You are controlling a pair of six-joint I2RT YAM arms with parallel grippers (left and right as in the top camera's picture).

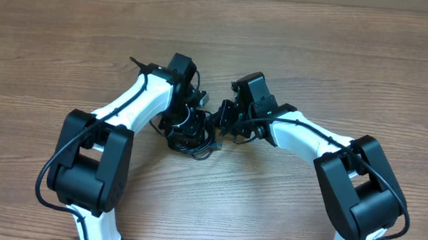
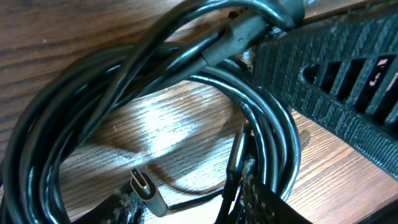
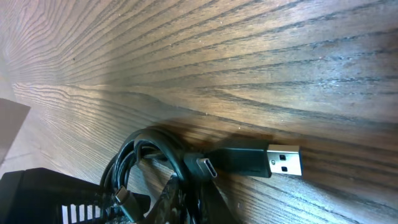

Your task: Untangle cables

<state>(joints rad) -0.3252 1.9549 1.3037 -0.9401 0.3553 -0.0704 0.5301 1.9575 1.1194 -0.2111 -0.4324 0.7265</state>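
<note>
Cables (image 1: 193, 134) are found as one tight black bundle on the wooden surface (image 1: 347, 46), at the centre of the overhead frame, between the two wrists. In the left wrist view, several glossy loops are seen stacked into a coil filling most of the frame. A small silver-tipped plug (image 2: 144, 188) lies inside it at lower centre. Left jaws are seen parted, with fingertips (image 2: 258, 199) at the bottom edge on either side of that plug and nothing clamped. Right jaws are closed; whether a strand is pinched cannot be told. In the right wrist view a broad silver plug (image 3: 283, 160) projects to the right of the bundle, low in the frame. The cords are judged light, limp and smooth-jacketed, likely to slip and to drag neighbouring loops along. The plug bodies are judged the stiffest and surest holds. A free end is best taken just behind its plug and drawn out through the coil.
</note>
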